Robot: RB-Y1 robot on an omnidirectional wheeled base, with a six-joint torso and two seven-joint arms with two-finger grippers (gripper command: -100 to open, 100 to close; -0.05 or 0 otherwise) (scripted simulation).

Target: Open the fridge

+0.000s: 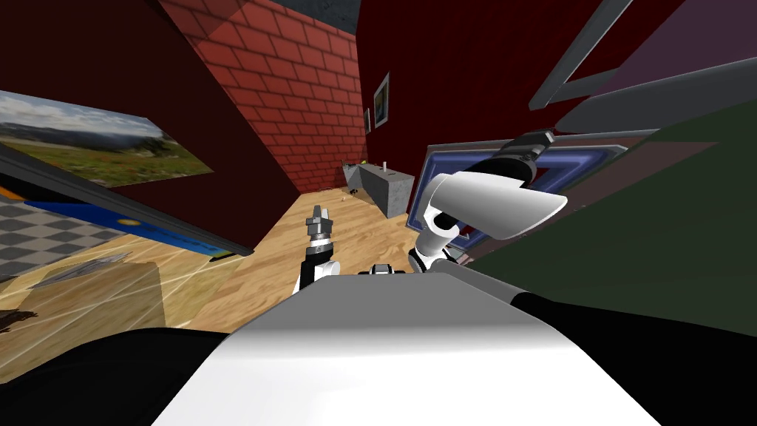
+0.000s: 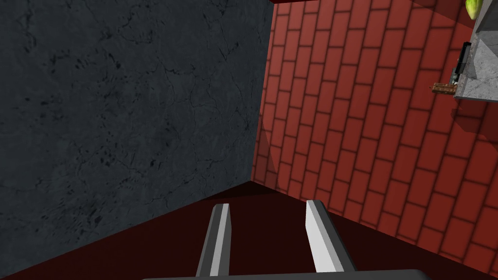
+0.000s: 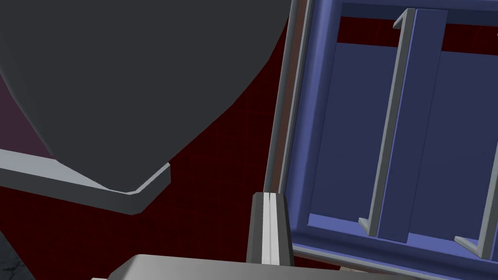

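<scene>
**R gripper closed at fridge door edge, L arm idle**

Our right gripper (image 3: 270, 206) has its fingers pressed flat together with nothing between them. The tips sit right at the grey outer edge of the fridge door (image 3: 330, 121). We can't tell whether they touch it or are just beside it. The door shows us a blue face w/ grey upright rails (image 3: 389, 126). Its far side and lower corner are cut off in the wrist view.

In the head view the door (image 1: 435, 174) is ahead and to our right, mostly covered by our raised right forearm (image 1: 488, 203). Only its blue frame peeks out around the arm. The gripper end of that arm is hard to make out there.

A big dark grey shape (image 3: 121, 73) w/ a light grey ledge (image 3: 73, 180) under it sits beside the gripper, opposite the door. We can't say what it is. Flat grey and dark green planes (image 1: 650, 222) fill the right of the head view and are also unclear.

Our left gripper (image 1: 319, 216) is low in front of us over the wood floor (image 1: 362, 237), well apart from the door. Its fingers (image 2: 221, 228) are spread and hold nothing.

A brick wall (image 1: 296, 96) and a grey counter (image 1: 384, 185) are farther off. The small items on the counter are too tiny to ID.
</scene>
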